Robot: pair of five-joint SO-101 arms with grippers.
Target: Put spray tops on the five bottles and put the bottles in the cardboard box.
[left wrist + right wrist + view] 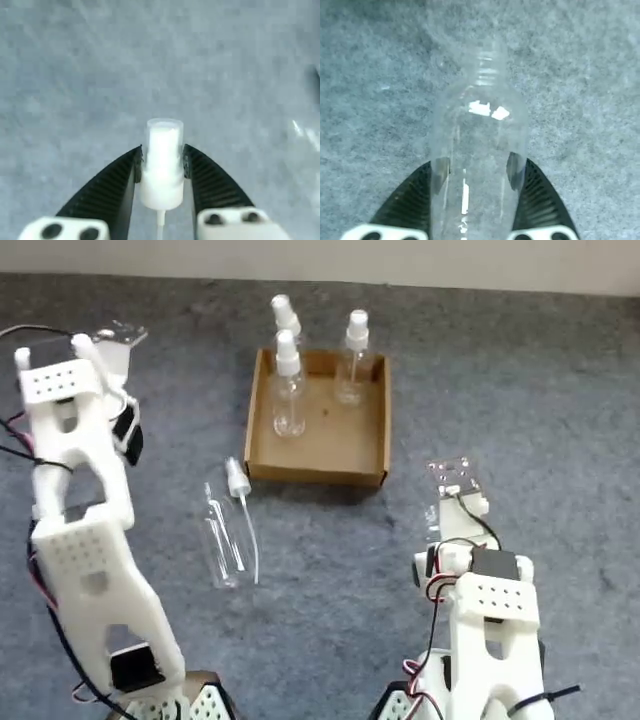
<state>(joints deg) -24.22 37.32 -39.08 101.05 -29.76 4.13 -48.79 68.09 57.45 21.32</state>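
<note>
My left gripper (162, 149) is shut on a white spray top (162, 165), held above the grey carpet. My right gripper (477, 165) is shut on a clear bottle (480, 125) whose threaded neck is bare. In the high view the cardboard box (372, 430) lies at the back middle with two capped bottles (288, 390) (352, 360) standing in it. A third capped bottle (283, 315) stands at the box's back left corner; I cannot tell if it is inside. An uncapped bottle (222, 540) lies left of the box, with a loose spray top (238, 480) beside it.
The left arm (75, 490) stands tall along the left side, and the right arm (495, 600) sits low at the front right. Grey carpet (520, 390) covers the whole table, with open room right of the box and between the arms.
</note>
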